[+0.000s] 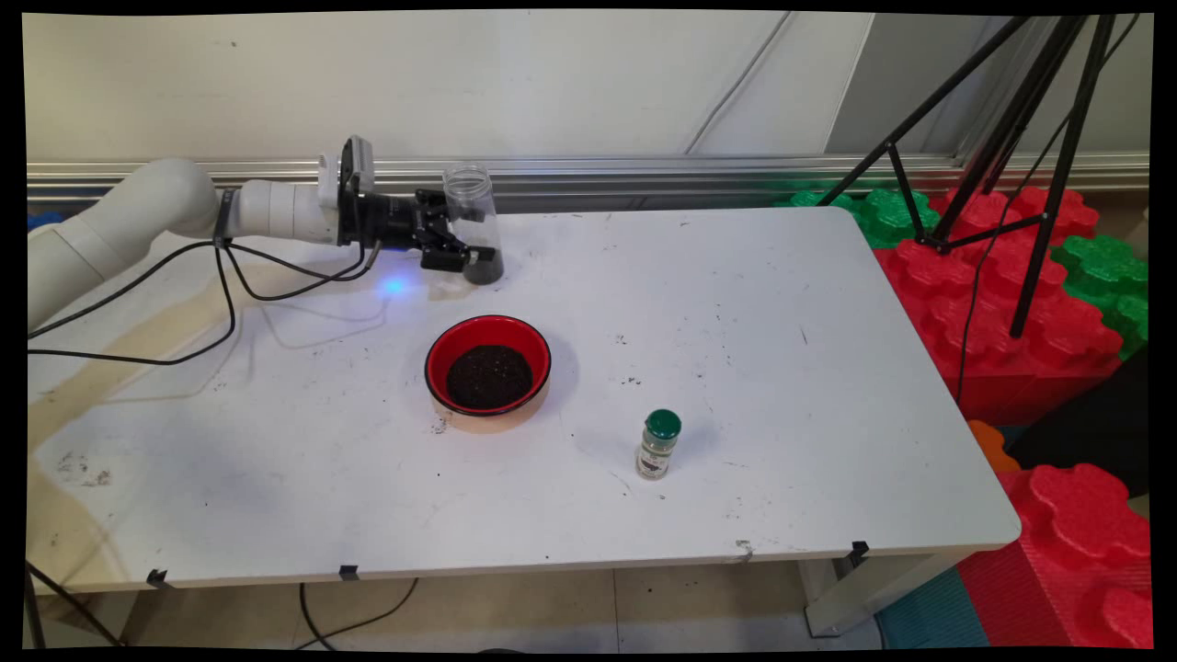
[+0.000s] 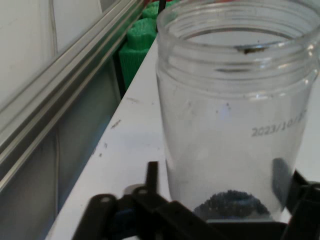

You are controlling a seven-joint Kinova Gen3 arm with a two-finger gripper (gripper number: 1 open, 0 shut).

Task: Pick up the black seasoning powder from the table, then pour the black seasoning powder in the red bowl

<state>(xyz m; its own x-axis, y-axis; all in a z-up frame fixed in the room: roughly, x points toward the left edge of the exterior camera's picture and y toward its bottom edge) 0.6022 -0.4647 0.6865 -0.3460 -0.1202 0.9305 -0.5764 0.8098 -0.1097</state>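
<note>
The white worktop takes up most of the main view, scuffed and speckled with dark crumbs. Off its right edge there's a stack of big red and green foam blocks, with a black tripod standing on them.

The white arm reaches in from the left, lying nearly level over the far side of the worktop, black cables sagging under it.

Next biggest is the red bowl near the middle of the worktop, with a dark granular heap in it. It sits well nearer the camera than the hand and clear of it.

Then the clear plastic jar, open-topped and upright on the far side of the worktop, with a bit of dark granules at its bottom. The hand comes at it sideways, low on the jar. In the hand view the jar fills the frame right ahead, with a printed date on its wall, and 1 finger shows on each side of its lower part. So the hand looks clamped on the jar.

Smallest is a spice bottle with a green cap, upright, to the right of the bowl and closer to the worktop's near edge, well apart from the hand.
</note>
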